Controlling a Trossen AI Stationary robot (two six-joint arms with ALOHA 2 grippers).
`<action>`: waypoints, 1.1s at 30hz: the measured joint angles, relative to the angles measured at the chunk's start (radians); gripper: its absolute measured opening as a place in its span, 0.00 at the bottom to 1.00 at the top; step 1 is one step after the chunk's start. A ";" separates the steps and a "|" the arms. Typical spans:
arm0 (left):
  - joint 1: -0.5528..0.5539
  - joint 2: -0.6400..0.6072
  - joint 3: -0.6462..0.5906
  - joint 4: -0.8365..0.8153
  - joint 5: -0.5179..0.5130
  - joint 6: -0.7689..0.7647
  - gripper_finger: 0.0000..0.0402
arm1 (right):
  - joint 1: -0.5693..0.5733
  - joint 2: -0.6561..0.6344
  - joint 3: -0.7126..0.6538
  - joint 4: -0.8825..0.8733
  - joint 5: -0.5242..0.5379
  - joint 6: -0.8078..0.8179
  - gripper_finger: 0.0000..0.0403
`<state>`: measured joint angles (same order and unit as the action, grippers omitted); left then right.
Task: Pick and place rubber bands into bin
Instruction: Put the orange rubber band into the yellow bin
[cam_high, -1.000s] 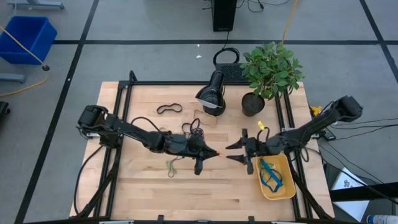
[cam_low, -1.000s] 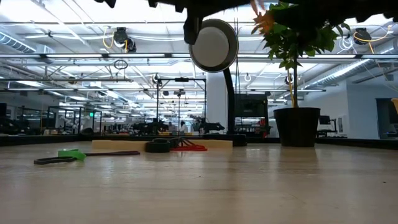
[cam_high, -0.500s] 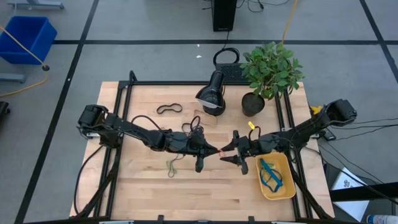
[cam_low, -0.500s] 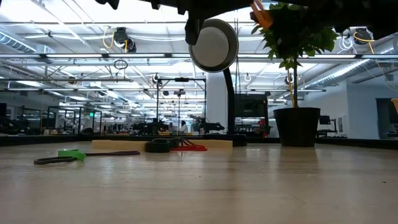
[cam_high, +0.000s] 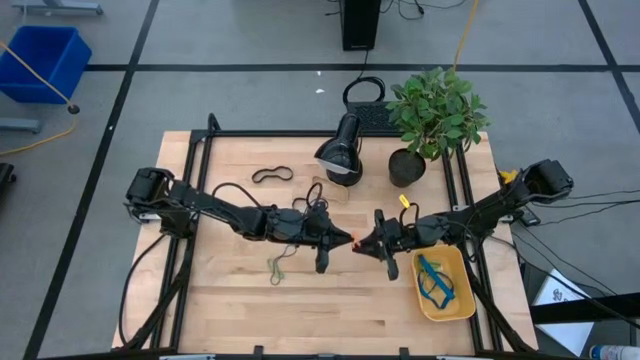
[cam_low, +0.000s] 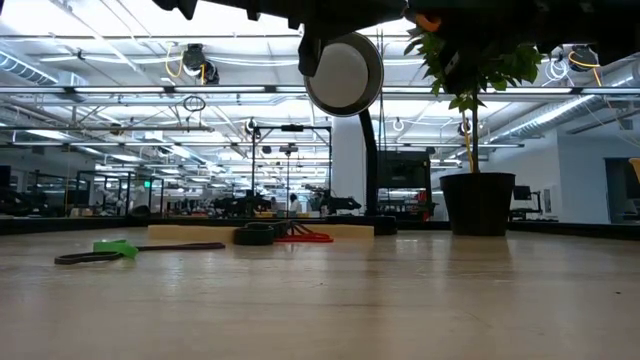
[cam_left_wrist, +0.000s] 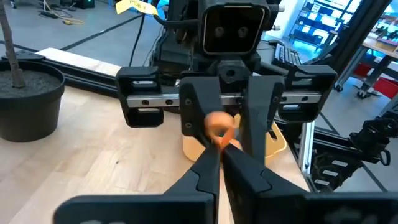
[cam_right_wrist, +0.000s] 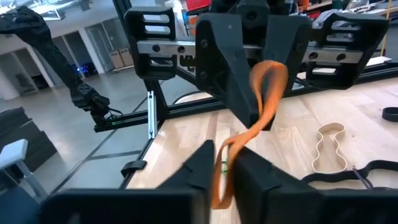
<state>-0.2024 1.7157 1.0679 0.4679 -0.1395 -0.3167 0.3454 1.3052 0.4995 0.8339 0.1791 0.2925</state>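
An orange rubber band (cam_high: 354, 243) hangs above the table's middle, with both grippers shut on it. My left gripper (cam_high: 347, 241) reaches it from the table's left and my right gripper (cam_high: 365, 245) from the right, tip to tip. The yellow bin (cam_high: 459, 300) sits at the near right with blue rubber bands (cam_high: 432, 280) lying inside. A black rubber band (cam_high: 272, 175), a green one (cam_high: 278, 266) and a tan one (cam_right_wrist: 328, 146) lie flat on the wood. A tangle of rubber bands (cam_high: 313, 205) lies beside the left arm. My left gripper pinches the orange band between its two fingertips at a point below the band's free loop (cam_left_wrist: 217, 132). Its fingers come level from the table's left. The band is clear of the table. My right gripper pinches the same band's lower stretch (cam_right_wrist: 231, 146) between its two fingers, coming level from the table's right. The band runs slack from the left fingertips (cam_right_wrist: 258, 115) into its jaws, and its end hangs below them (cam_right_wrist: 219, 190).
A black desk lamp (cam_high: 340, 155) and a potted plant (cam_high: 432, 115) stand at the table's far middle and far right. Black rails frame the table's left and right sides. Bare wood lies along the near edge (cam_high: 300, 320).
My right gripper has moved toward the table's left, up to the left gripper's tips, and has shut on the orange band held there. The band has stayed lifted clear of the table.
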 joint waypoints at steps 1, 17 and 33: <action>0.000 0.000 0.000 0.000 0.000 0.000 0.08 | 0.000 0.000 0.000 -0.002 0.000 -0.005 0.04; 0.000 0.000 0.000 0.000 0.000 -0.009 0.12 | 0.000 0.000 0.000 -0.017 0.000 -0.014 0.00; 0.001 -0.066 -0.002 -0.189 0.043 -0.030 0.48 | 0.000 -0.078 0.000 -0.100 0.000 -0.027 0.00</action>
<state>-0.2012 1.6492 1.0664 0.2789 -0.0967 -0.3467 0.3458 1.2274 0.4995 0.7340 0.1795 0.2660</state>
